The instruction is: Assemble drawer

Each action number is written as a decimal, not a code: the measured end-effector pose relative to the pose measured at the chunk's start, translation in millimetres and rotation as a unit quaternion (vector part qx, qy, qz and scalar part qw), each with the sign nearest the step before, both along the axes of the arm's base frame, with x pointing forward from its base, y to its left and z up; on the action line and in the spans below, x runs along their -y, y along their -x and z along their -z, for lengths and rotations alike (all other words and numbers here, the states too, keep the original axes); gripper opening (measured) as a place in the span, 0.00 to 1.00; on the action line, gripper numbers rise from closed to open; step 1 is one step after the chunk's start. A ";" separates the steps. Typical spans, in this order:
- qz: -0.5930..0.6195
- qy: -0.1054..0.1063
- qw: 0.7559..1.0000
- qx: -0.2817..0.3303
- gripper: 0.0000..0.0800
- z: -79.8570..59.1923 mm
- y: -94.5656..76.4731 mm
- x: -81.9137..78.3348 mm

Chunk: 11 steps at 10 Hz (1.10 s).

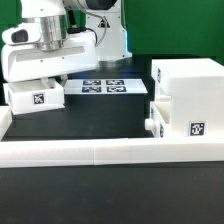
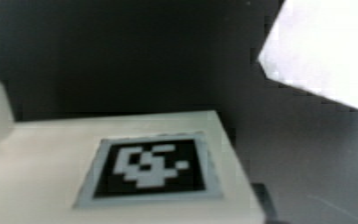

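A small white tray (image 1: 34, 98) with a black-and-white tag lies on the black table at the exterior view's left. My gripper (image 1: 43, 84) hangs right over it, its fingertips down at the tray's top; the arm's white body hides how the jaws stand. The wrist view shows the tray's tagged face (image 2: 151, 166) very close and blurred, with no finger clearly visible. The big cube housing (image 1: 192, 82) stands at the exterior view's right. The second tray (image 1: 178, 120), with a knob on its side, sits in the housing.
The long low white wall (image 1: 100, 152) runs across the front of the table. The marker board (image 1: 104, 87) lies flat between the left tray and the housing. A blurred white shape (image 2: 329, 48) fills one corner of the wrist view.
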<state>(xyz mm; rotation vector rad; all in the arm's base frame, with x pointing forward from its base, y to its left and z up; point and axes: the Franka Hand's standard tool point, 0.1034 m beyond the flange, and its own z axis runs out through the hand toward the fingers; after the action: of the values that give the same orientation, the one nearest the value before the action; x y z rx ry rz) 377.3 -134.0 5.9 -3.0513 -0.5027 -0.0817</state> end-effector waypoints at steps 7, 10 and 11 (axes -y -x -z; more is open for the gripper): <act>-0.043 0.005 0.999 0.016 0.05 -42.7 -38.5 -50.1; -0.103 -0.007 0.995 0.001 0.05 -71.9 -93.9 -66.7; -0.119 -0.006 0.993 -0.001 0.05 -75.8 -109.0 -73.5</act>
<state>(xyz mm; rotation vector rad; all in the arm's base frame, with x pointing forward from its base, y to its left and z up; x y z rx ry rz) 486.3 -60.5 81.7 -2.9539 -0.8562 -0.0713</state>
